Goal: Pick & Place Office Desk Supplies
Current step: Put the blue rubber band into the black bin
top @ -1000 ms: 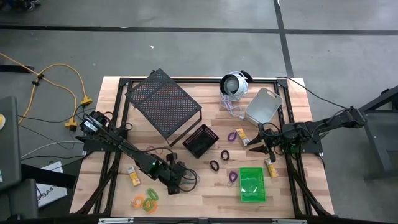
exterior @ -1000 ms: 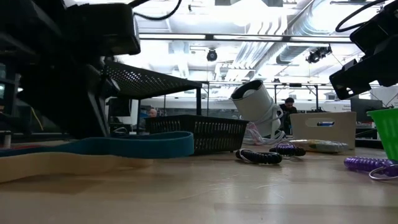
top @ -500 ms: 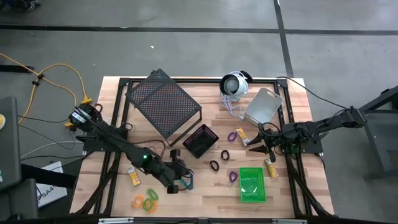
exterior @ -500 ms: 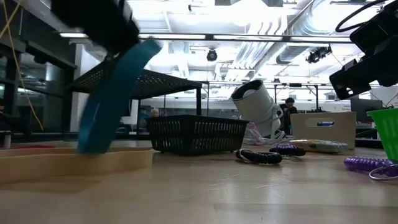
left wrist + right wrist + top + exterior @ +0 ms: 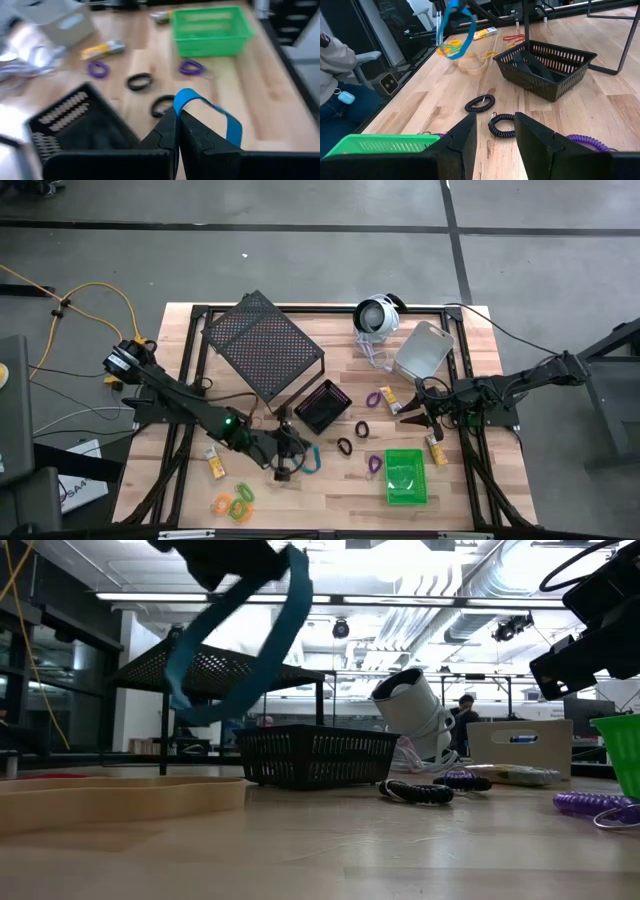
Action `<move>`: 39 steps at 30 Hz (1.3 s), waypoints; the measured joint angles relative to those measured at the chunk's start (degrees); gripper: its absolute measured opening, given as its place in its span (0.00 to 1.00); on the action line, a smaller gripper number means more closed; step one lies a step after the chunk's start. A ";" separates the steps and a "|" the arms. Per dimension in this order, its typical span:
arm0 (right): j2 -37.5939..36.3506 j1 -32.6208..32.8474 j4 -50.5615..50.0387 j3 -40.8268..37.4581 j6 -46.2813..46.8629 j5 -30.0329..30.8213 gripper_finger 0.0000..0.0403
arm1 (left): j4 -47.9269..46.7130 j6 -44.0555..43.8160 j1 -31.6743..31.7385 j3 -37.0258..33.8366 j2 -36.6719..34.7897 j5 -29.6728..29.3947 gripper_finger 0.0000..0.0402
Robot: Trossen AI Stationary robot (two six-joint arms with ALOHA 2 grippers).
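Note:
My left gripper (image 5: 290,460) is shut on a blue elastic loop (image 5: 311,462), up in the air near the black mesh bin (image 5: 322,406). In the low view the loop (image 5: 240,640) hangs high above the table. A tan loop (image 5: 120,795) lies flat on the wood. Black coil loops (image 5: 345,446), purple loops (image 5: 376,463), orange and green loops (image 5: 236,502) and yellow pieces (image 5: 214,465) lie on the table. The green bin (image 5: 405,476) stands near right, the grey bin (image 5: 423,350) far right. My right gripper (image 5: 410,417) is open and empty, low over the table's right side. My left gripper pinches the blue loop's band (image 5: 186,94) between its two shut fingers at the loop's top. The loop is lifted clear of the table. It hangs below and beside the fingers as an open slack ring (image 5: 457,30).
A large black mesh rack (image 5: 262,345) stands at the far left, right behind the black bin. A round white device (image 5: 376,315) with a cord sits at the far edge. A seated person (image 5: 332,75) shows beyond the table's near edge in the right wrist view.
My left gripper has risen and gone a little toward the black bin, staying shut. The blue loop, which lay flat on the table by the tan loop, is lifted clear and now hangs from the fingers. The tan loop has stayed on the table.

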 joint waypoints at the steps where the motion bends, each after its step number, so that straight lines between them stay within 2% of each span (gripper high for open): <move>1: 0.00 0.00 0.00 0.01 0.00 -0.01 0.30 | 0.26 -0.52 0.44 -0.01 0.01 -1.11 0.00; 4: 0.00 0.00 0.00 0.01 0.00 0.00 0.30 | 2.94 -1.01 2.30 -0.01 0.01 -3.37 0.00; 9: 0.00 0.01 0.00 0.01 0.00 -0.01 0.30 | 7.45 1.81 7.07 -0.01 0.01 -3.78 0.00; 21: 0.00 0.00 0.00 0.01 0.00 -0.02 0.30 | 7.99 4.57 16.98 -0.01 0.06 -3.80 0.00; 28: 0.00 0.00 0.02 0.01 0.00 -0.02 0.30 | 5.91 3.37 19.65 0.05 2.39 -3.70 0.00; 39: 0.07 0.02 0.20 -0.01 0.00 0.02 0.30 | 5.35 1.99 19.63 0.01 4.84 -2.07 0.00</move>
